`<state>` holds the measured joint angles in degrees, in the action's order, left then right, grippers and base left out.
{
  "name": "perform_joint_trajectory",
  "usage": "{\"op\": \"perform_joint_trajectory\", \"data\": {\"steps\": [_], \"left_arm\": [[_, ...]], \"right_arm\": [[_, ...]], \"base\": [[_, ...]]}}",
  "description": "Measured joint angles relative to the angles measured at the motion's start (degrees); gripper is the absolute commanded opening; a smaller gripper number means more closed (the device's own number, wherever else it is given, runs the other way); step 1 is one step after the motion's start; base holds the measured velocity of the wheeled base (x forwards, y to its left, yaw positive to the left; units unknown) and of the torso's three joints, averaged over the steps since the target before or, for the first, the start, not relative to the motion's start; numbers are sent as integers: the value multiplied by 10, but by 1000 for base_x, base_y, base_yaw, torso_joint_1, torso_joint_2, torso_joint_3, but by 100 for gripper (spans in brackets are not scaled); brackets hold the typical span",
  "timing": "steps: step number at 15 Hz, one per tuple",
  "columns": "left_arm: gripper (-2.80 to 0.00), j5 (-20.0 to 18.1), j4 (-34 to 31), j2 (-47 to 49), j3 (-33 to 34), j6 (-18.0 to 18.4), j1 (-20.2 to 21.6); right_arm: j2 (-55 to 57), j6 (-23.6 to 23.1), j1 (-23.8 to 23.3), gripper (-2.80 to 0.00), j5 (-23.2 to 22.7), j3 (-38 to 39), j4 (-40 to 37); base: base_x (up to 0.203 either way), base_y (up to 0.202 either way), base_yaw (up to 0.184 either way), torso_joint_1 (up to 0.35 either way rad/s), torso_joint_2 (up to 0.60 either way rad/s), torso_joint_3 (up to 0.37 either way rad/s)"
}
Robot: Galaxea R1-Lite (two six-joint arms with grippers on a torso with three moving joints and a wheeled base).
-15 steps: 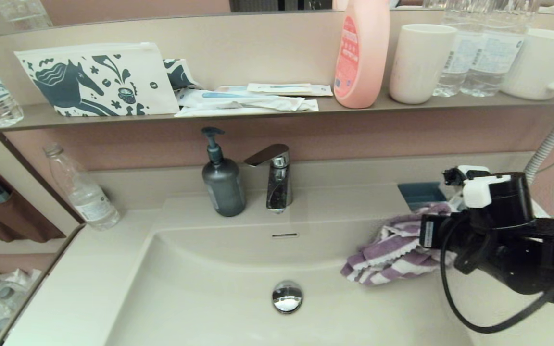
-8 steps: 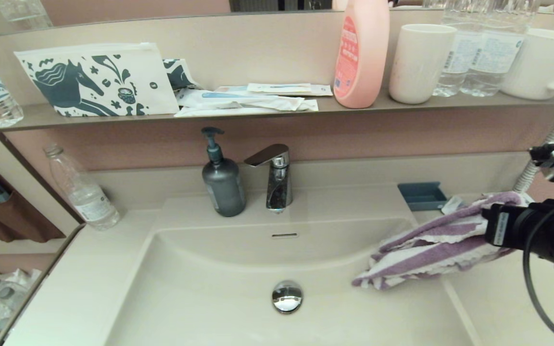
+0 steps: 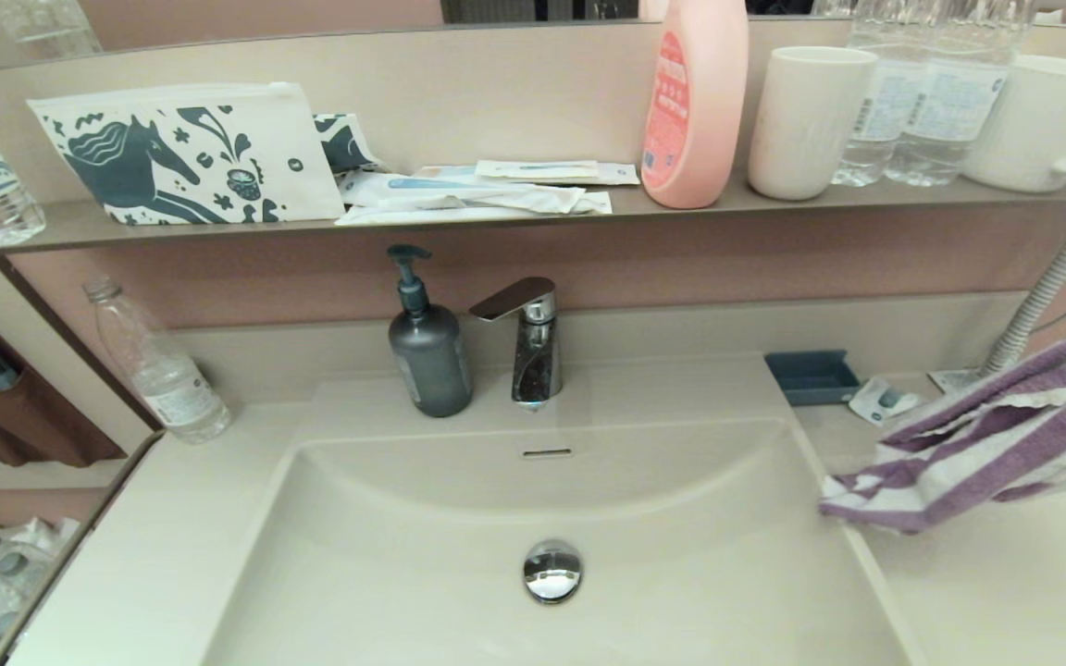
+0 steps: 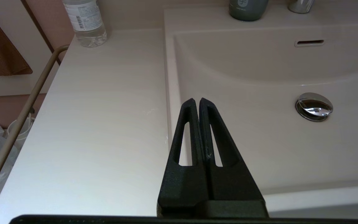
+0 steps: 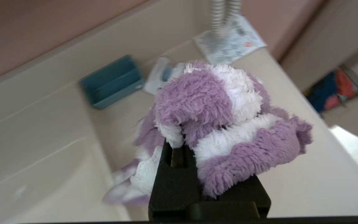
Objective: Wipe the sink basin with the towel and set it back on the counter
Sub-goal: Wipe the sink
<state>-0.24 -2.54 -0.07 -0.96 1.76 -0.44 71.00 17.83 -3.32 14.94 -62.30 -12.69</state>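
On my right wrist camera the right gripper [image 5: 179, 149] is clamped on the towel [image 5: 222, 124], its black fingers buried in the purple and white pile, with a bunched fold spilling over the top of them. From the head camera the towel [image 3: 986, 444] hangs in the air off the right edge of view, clear of the sink basin [image 3: 459, 573] and above the counter [image 3: 996, 592] on the right side; its lower corner dangles just past the basin's right rim. Behind it on the counter I see a small blue tray [image 3: 811, 376] and a little sachet [image 3: 883, 401] beside it. My left gripper [image 4: 196, 102] sits parked over the basin's left rim with its fingers pressed together and nothing between them, the chrome drain plug [image 4: 314, 106] off to one side.
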Motion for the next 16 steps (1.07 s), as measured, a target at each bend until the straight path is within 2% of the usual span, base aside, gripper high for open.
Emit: {"op": "perform_joint_trajectory", "data": {"steps": [2,5,8,12,16], "left_arm": [[-280,0,0,0,0,0,0],[-280,0,0,0,0,0,0],[-280,0,0,0,0,0,0],[-280,0,0,0,0,0,0],[-280,0,0,0,0,0,0]], "right_arm": [[11,-12,-28,-280,-6,-31,-25],[17,-16,-35,-280,-6,-35,-45],[17,-19,-36,-280,-3,6,-73],[27,-63,-45,-280,23,91,-114],[66,-91,-61,-280,27,121,-149]], "base": [[0,0,0,0,0,0],[0,0,0,0,0,0],[0,0,0,0,0,0],[0,0,0,0,0,0],[0,0,0,0,0,0]]}}
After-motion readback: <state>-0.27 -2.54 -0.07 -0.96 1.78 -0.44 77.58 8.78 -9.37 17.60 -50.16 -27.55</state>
